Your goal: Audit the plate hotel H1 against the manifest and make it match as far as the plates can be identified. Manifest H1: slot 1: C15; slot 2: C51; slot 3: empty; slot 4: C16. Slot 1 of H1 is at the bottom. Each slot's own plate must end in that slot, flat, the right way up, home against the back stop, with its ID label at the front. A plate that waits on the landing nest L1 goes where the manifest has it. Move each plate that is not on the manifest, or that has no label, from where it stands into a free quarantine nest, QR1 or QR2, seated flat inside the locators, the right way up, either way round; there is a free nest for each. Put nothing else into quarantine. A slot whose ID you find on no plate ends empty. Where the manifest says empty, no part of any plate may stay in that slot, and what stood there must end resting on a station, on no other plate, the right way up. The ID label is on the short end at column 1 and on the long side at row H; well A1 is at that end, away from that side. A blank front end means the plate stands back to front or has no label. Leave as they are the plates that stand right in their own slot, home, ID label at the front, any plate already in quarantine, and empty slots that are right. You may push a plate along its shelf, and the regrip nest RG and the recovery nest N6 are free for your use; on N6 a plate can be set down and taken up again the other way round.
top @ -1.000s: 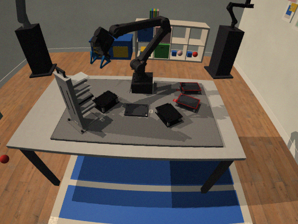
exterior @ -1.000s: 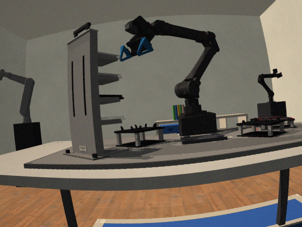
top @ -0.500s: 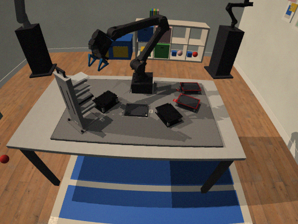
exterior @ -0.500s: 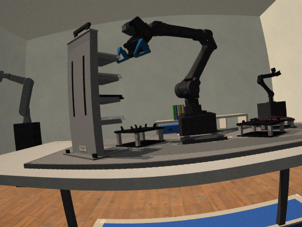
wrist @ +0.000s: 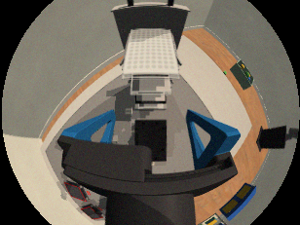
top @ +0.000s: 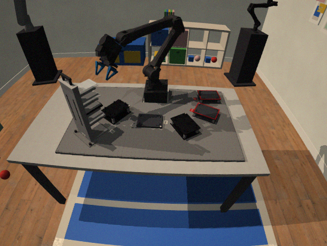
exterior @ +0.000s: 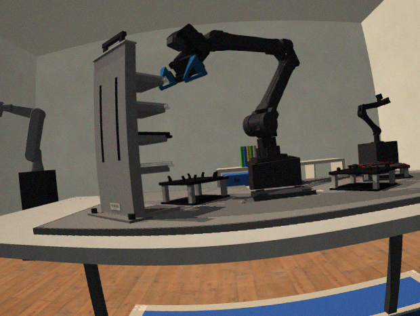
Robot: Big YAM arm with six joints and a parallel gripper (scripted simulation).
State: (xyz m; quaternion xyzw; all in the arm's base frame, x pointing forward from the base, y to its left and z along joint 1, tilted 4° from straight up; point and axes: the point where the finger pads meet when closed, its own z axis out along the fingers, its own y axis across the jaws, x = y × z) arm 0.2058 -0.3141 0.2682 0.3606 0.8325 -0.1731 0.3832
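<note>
The plate hotel H1 (top: 76, 111) (exterior: 113, 135) (wrist: 151, 18) stands at the left with a plate on each of its four levels. The top plate (top: 88, 84) (wrist: 150, 53) is pale, wells up. Below it are a clear plate (exterior: 165, 106), a black plate (exterior: 154, 133) and, lowest, a clear plate (exterior: 158, 164). No ID label can be read; the back ends are hidden. My gripper (top: 102, 76) (exterior: 173, 85) (wrist: 151, 112) is open and empty, in front of the hotel near top-shelf height. Two red-rimmed nests (top: 208, 94) (top: 205, 111) at the right show no plate.
A raised black nest (top: 116, 110) (exterior: 192, 180) stands close in front of the hotel. A low black nest (top: 149, 120) lies mid-mat, and another raised black nest (top: 184, 124) stands right of it. No plate shows on them. The arm's base (top: 155, 91) is behind.
</note>
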